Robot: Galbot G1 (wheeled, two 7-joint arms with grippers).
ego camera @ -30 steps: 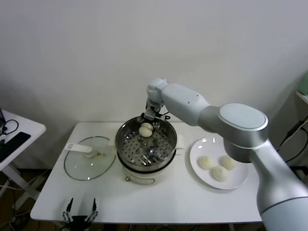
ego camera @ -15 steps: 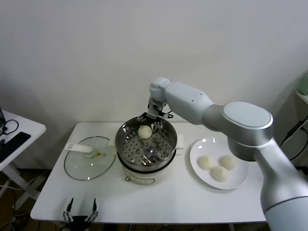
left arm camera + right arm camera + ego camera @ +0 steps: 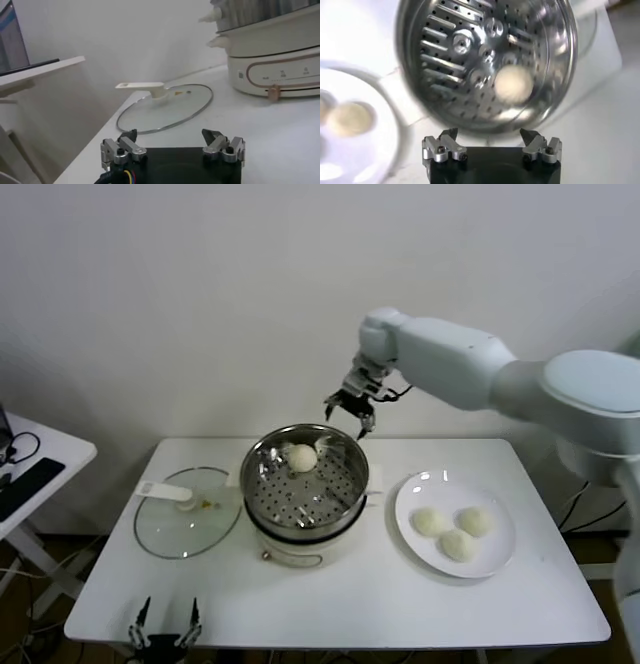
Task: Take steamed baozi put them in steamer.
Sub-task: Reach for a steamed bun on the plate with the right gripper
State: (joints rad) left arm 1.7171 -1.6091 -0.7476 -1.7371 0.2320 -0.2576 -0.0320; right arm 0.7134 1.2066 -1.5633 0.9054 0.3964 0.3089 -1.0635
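In the steamer [image 3: 304,484], at twelve o'clock: one baozi [image 3: 302,457], just released. Our right gripper [image 3: 351,406] has lifted away, spread and empty (three remain on the plate [image 3: 500,559]). Left gripper [image 3: 172,145]: spread, parked by the table [image 3: 400,604] edge.

glass lid [image 3: 186,522] flat on white table [image 3: 340,609] | white plate [image 3: 490,562] right side | side table [image 3: 40,459] far left

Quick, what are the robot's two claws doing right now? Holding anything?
Left gripper: open, empty, parked low at the near edge of the table.
Right gripper: open, empty, raised above the steamer, where one baozi lies.
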